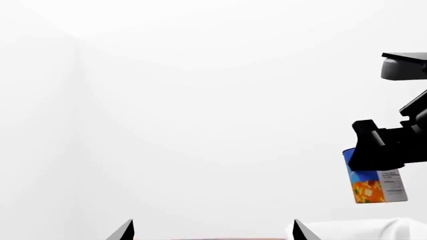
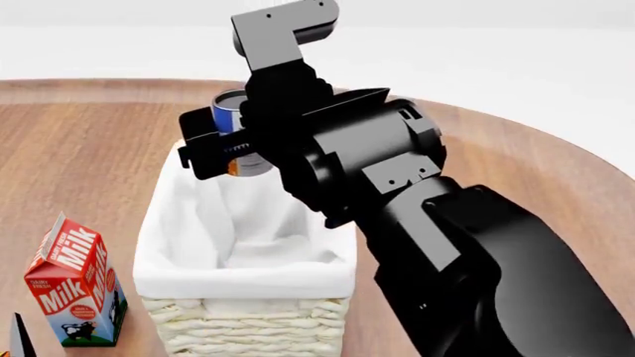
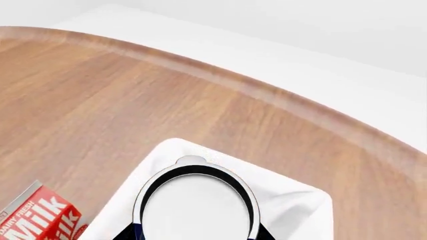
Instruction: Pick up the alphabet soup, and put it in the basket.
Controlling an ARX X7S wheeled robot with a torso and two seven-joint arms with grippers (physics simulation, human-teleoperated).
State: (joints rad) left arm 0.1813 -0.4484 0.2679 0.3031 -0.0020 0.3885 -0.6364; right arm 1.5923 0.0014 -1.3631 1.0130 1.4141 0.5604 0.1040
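While the alphabet soup (image 2: pixel 231 130) is lifted clear of the table (image 2: pixel 89 141), it has not yet been let go, so the pick is judged complete and the placing is still to do. The right gripper (image 2: pixel 226 141) is clamped on the can, one dark finger crossing the blue label in the head view. In that view the can hangs over the far end of the basket (image 2: pixel 189 320), at about 12 o'clock from the basket's middle, above the white lining and not touching it. The left wrist view confirms this: the can (image 1: pixel 377 185) is held in the air by the dark gripper, with white cloth lying below it. The right wrist view looks straight down on the can's pale top (image 3: pixel 195 205), with the lining beneath.

What remains, in my judgement, is to lower the can into the basket, release it and take the arm away.

The left gripper (image 1: pixel 213 232) shows only as two dark fingertips standing well apart with nothing between them, so it is taken as released and idle.

Count of items in view:
- one soup can
- one basket
- one milk carton (image 2: pixel 71 290), standing on the table at about 9 o'clock from the basket, just beside it
- two grippers
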